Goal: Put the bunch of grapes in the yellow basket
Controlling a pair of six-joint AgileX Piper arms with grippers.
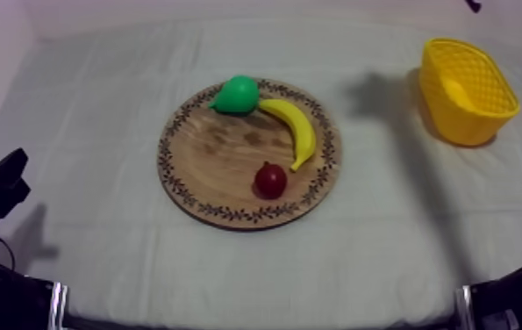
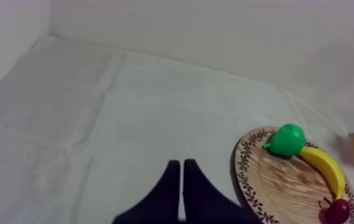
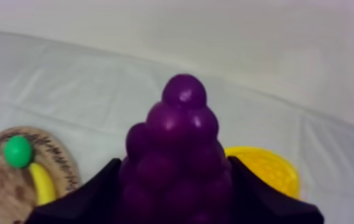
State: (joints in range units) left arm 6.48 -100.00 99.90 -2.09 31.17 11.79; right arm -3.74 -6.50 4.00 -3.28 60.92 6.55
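bunch of grapes (image 3: 176, 134) clamped in right pincer (image 3: 176, 184); left pincer (image 2: 181, 170) closed, empty.

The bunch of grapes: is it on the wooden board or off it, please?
Off it: the right gripper is shut on the bunch of grapes, away from the wooden board.

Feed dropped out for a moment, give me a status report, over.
Left gripper shut, empty, away from wooden board. Right gripper shut on bunch of grapes, yellow basket beyond. Pear, banana, small red fruit on board, apart from basket.
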